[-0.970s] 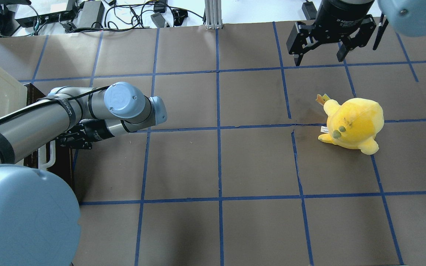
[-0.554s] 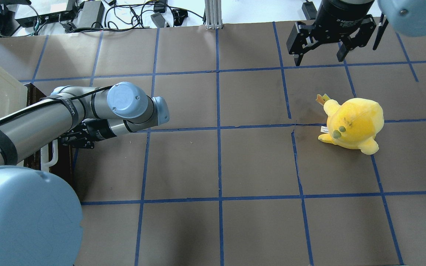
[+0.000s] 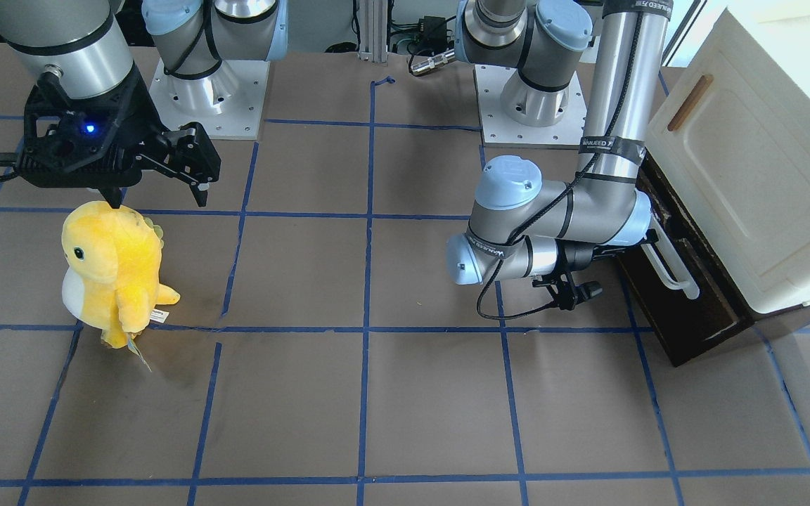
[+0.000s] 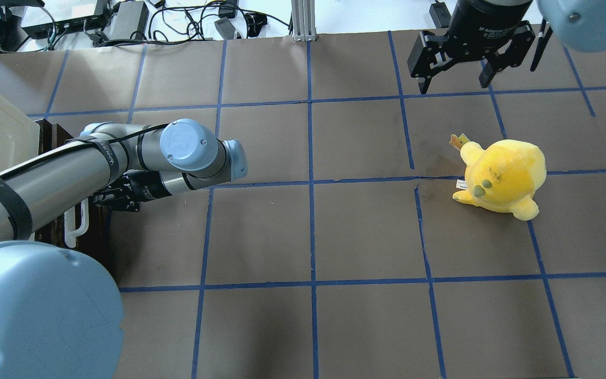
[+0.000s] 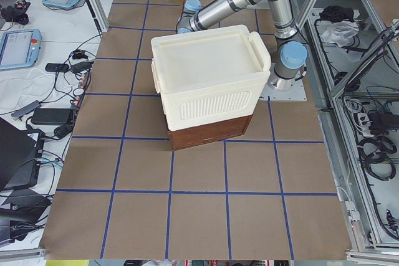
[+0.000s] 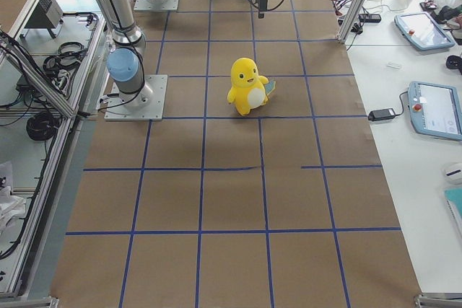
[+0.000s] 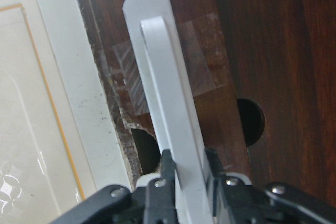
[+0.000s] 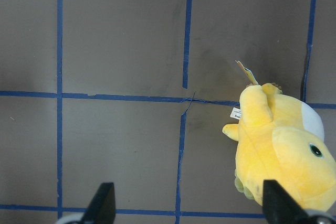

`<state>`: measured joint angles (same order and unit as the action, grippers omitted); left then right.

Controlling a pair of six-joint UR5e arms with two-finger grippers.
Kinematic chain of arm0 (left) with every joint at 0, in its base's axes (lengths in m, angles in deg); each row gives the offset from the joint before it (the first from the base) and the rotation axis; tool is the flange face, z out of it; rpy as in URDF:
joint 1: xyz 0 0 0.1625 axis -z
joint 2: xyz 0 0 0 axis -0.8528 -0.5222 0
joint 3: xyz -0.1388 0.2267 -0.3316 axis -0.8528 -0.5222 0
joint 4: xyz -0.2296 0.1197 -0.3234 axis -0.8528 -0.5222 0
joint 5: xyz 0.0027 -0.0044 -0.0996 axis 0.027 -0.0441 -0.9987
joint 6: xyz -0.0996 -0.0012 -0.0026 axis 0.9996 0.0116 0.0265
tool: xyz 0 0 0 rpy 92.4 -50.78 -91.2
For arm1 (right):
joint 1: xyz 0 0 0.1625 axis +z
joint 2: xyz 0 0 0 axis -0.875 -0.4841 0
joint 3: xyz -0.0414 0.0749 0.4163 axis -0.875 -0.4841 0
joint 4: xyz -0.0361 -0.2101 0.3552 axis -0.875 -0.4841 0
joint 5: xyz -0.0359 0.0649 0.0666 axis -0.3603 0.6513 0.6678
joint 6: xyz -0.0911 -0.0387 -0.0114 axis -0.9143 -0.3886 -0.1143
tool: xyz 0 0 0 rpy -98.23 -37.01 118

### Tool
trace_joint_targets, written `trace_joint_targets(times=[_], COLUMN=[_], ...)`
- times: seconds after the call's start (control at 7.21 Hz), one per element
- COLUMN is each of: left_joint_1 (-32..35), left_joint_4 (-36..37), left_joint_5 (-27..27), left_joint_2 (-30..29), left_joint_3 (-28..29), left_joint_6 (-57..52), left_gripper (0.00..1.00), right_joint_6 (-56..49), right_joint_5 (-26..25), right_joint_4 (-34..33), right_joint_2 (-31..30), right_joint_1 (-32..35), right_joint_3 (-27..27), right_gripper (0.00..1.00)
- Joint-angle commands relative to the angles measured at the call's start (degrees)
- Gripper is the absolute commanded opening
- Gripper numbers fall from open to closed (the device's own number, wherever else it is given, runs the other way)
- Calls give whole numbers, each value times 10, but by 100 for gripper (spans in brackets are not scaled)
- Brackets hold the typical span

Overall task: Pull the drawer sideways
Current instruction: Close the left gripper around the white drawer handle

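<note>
The dark brown wooden drawer (image 3: 686,316) sits under a cream-white cabinet (image 3: 749,176) at the table's left end and is pulled out a little. Its long white bar handle (image 3: 670,266) also shows in the overhead view (image 4: 78,226). My left gripper (image 7: 188,162) is shut on the handle (image 7: 160,93) near one of its ends; in the overhead view it (image 4: 98,199) is partly hidden under my forearm. My right gripper (image 4: 455,79) is open and empty, raised above the far right of the table.
A yellow plush toy (image 4: 503,176) stands on the right half of the table, just in front of the right gripper (image 3: 159,197). The brown table has a blue tape grid. Cables and boxes (image 4: 71,21) lie beyond the far edge.
My left arm has moved right, away from the cabinet, with the handle in its grip. The drawer front has slid out with it. The right arm has not moved.
</note>
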<state>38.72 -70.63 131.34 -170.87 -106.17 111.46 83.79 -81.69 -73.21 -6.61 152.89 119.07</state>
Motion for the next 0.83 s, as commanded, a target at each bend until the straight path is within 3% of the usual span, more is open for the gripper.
trace_joint_targets(times=[0.0, 0.69], left_joint_1=[2, 20], left_joint_4=[1, 2], left_joint_5=[0, -4], left_joint_2=[0, -5], left_joint_3=[1, 14], left_joint_6=[0, -4], left_gripper=[23, 23], right_joint_6=[-1, 0], right_joint_5=[0, 0], right_joint_4=[0, 0], right_joint_2=[0, 0], right_joint_1=[0, 0], right_joint_3=[0, 0], right_gripper=[100, 100])
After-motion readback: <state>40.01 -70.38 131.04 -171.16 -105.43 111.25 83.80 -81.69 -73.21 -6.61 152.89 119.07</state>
